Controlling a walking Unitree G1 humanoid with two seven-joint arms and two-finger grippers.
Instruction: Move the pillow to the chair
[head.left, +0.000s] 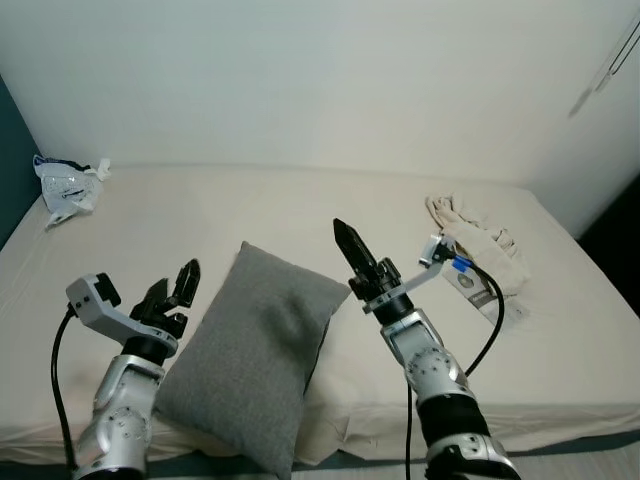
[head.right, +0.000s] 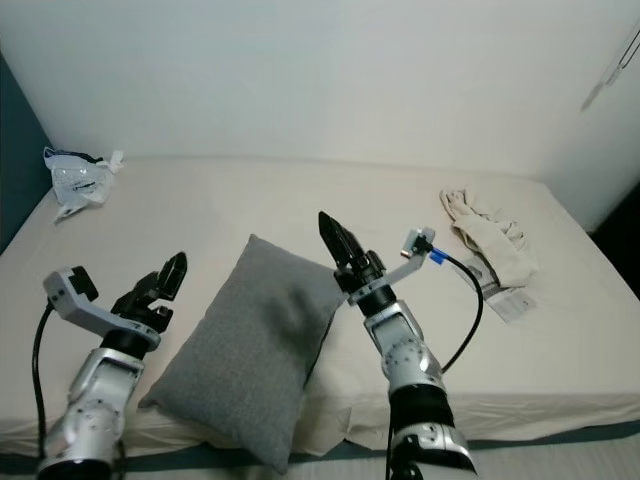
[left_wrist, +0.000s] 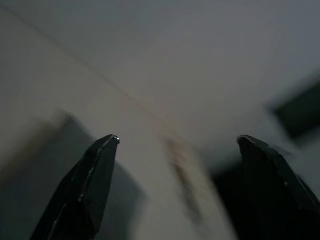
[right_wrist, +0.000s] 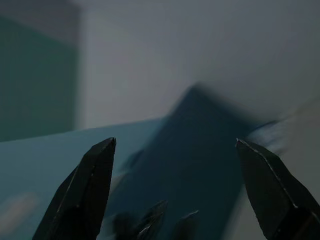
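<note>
The pillow lay at the bed's near edge, between the left end effector and the right end effector; a cloth lay far right, a bag far left.

Left gripper – 2 black fingers spread wide – blurred pale surface beyond.

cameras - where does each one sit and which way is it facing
Left eye, right eye: head cameras looking down at the bed; both share the grey pillow, left claw and right claw.
Left wrist: looks along open fingers across the bed, blurred.
Right wrist: looks along open fingers at the dark teal panel at the bed's left end.
</note>
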